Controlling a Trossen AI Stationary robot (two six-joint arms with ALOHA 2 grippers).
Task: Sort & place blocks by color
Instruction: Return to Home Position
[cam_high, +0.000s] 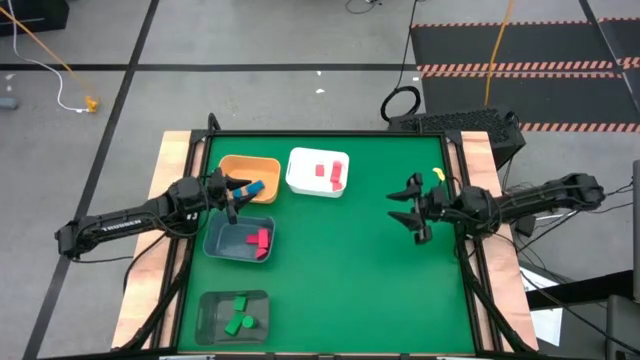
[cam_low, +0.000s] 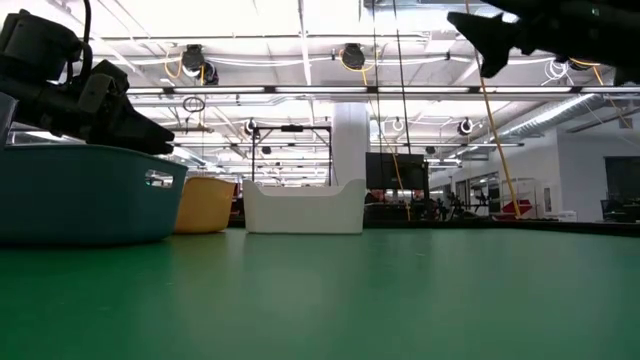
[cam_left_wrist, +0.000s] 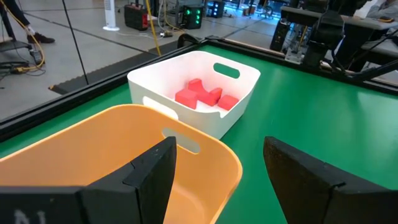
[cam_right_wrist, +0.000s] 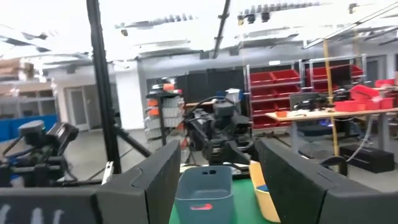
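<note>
My left gripper (cam_high: 238, 192) is open and empty, hovering over the near edge of the orange bin (cam_high: 250, 175); in its wrist view (cam_left_wrist: 217, 155) nothing lies between the fingers. A blue block (cam_high: 255, 187) lies in the orange bin. Red blocks (cam_left_wrist: 202, 96) lie in the white bin (cam_high: 318, 172). Pink blocks (cam_high: 260, 240) lie in the blue-grey bin (cam_high: 238, 242), and green blocks (cam_high: 238, 318) in the dark grey bin (cam_high: 232, 315). My right gripper (cam_high: 408, 208) is open and empty, raised above the mat's right part.
The four bins stand on the left half of the green mat (cam_high: 350, 270). A raised black rim (cam_high: 330, 134) and wooden borders frame the mat. The middle and near right of the mat are bare green. In the right wrist view the left arm (cam_right_wrist: 217, 134) shows beyond the blue-grey bin (cam_right_wrist: 202, 193).
</note>
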